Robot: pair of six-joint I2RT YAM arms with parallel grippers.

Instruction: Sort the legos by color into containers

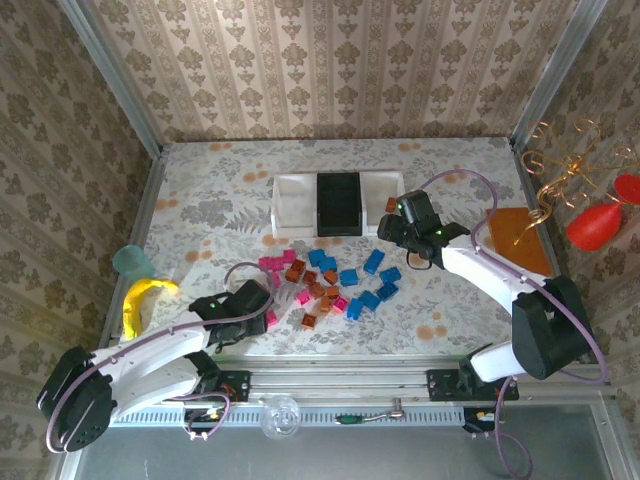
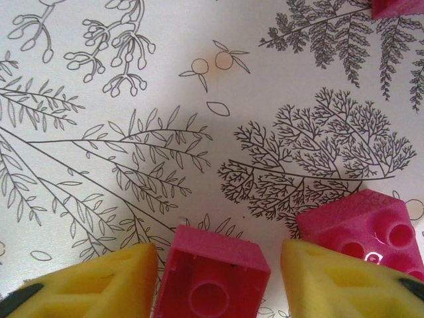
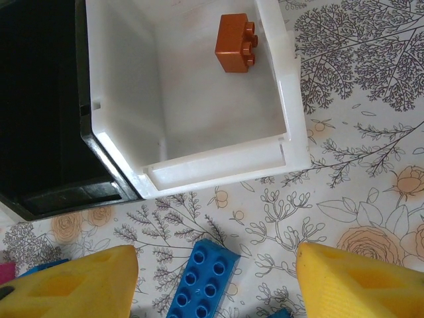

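Pink, blue and orange-brown legos [image 1: 330, 280] lie scattered in the middle of the table. Behind them stand a white tray [image 1: 293, 203], a black tray [image 1: 338, 203] and another white tray [image 3: 218, 159]. One orange-brown brick [image 3: 235, 43] lies in that right white tray. My left gripper [image 2: 218, 248] is open low over the table, with an upside-down pink brick [image 2: 212, 275] between its yellow fingers [image 2: 99, 281]. A second pink brick [image 2: 368, 228] sits just right of it. My right gripper [image 3: 217, 250] is open in front of the right tray, above a long blue brick [image 3: 202, 278].
A flat orange-brown mat [image 1: 520, 240] lies at the right edge. A yellow curved object [image 1: 140, 300] and a teal cup [image 1: 130, 260] sit at the left edge. Red and gold ornaments [image 1: 590, 210] hang at the right.
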